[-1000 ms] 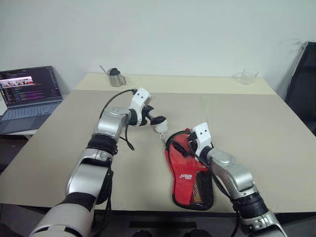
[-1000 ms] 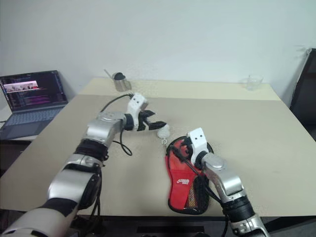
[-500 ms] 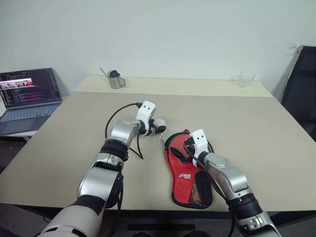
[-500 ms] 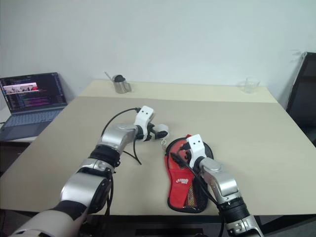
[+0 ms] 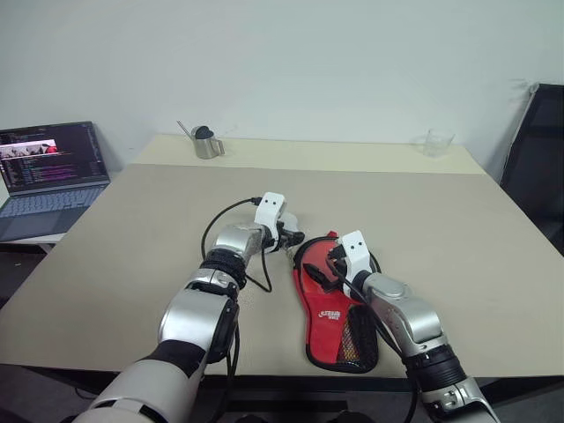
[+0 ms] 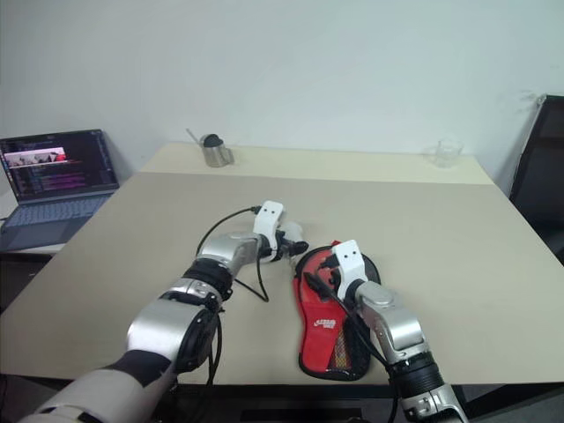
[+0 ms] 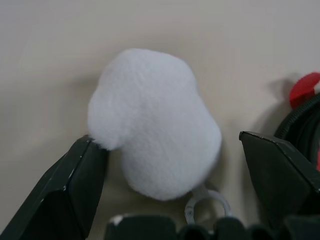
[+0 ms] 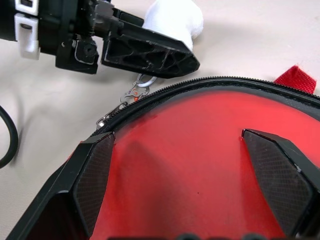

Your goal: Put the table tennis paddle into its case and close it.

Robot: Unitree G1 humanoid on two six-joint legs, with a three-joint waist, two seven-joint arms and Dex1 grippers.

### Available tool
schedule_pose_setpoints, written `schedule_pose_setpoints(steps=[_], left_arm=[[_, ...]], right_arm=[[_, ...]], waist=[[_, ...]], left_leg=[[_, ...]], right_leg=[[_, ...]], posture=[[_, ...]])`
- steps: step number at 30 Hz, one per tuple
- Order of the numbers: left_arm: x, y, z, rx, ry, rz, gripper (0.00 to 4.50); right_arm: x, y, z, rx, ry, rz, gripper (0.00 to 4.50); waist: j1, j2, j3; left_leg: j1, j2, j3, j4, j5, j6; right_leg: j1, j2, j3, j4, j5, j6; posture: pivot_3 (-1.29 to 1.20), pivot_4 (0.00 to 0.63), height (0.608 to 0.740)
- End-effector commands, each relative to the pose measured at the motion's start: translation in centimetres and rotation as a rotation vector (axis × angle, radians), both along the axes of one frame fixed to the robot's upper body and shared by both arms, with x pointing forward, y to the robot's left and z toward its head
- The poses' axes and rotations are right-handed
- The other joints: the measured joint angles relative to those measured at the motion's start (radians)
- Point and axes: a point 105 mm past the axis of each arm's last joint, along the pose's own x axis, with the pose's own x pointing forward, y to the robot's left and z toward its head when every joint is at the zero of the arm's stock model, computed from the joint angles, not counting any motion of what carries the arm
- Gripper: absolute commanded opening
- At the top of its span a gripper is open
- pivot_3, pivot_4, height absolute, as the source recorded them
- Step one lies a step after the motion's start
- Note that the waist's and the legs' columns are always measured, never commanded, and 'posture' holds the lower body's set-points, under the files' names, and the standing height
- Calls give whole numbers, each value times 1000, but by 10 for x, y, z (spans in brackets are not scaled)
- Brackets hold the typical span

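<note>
On the beige table point(image 5: 132, 229), near its front edge: red case point(image 5: 332, 308) lying flat, logo side up, mesh pocket toward the robot. Just beyond its round end, left gripper point(image 7: 170, 165) spread wide around the white ball point(image 7: 155, 122), one finger point(image 7: 75, 190) touching it, nothing pinched. Over the case's round end, right gripper point(image 8: 195, 175) spread wide too, holding nothing. Paddle in the case, red face showing through its clear window.
</note>
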Motion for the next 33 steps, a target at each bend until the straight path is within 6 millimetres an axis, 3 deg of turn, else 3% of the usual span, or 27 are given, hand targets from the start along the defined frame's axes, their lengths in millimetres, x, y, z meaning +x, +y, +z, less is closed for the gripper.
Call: schedule_pose_setpoints(steps=[1,10,13,17,21,33], left_arm=[[9,-14,27,-35,-92,0,4098],[13,-35,46,17,-159,-33,1008],[14,-37,51,77,-200,-48,167],[19,-43,65,223,-329,-78,76],[18,-67,94,341,-504,-159,76],[10,-97,77,629,-661,-237,76]], right_arm=[[-7,-1,-27,-22,112,-7,4500],[-5,-6,-27,-35,102,-26,4500],[-3,-11,-26,-41,95,-37,4500],[-4,-10,-25,-46,93,-26,4500],[-6,-9,-27,-39,104,-20,4500],[-14,-5,-28,-43,120,15,4500]], waist=[[0,0,0],[-2,0,0],[-1,0,0],[0,0,0],[1,0,0],[0,0,0]], left_leg=[[0,0,0,0,0,0],[0,0,1,-1,0,0],[0,0,0,-1,0,0],[0,0,1,-1,0,0],[-1,0,1,-1,0,0],[-2,0,1,-5,0,0]], right_leg=[[0,0,0,0,0,0],[0,0,0,-1,0,0],[0,0,0,-1,0,0],[0,0,0,-1,0,0],[0,0,0,-1,0,0],[-2,0,0,-5,0,0]], posture=[[0,150,740],[0,150,740],[0,150,740],[0,150,740],[0,150,740],[0,150,740]])
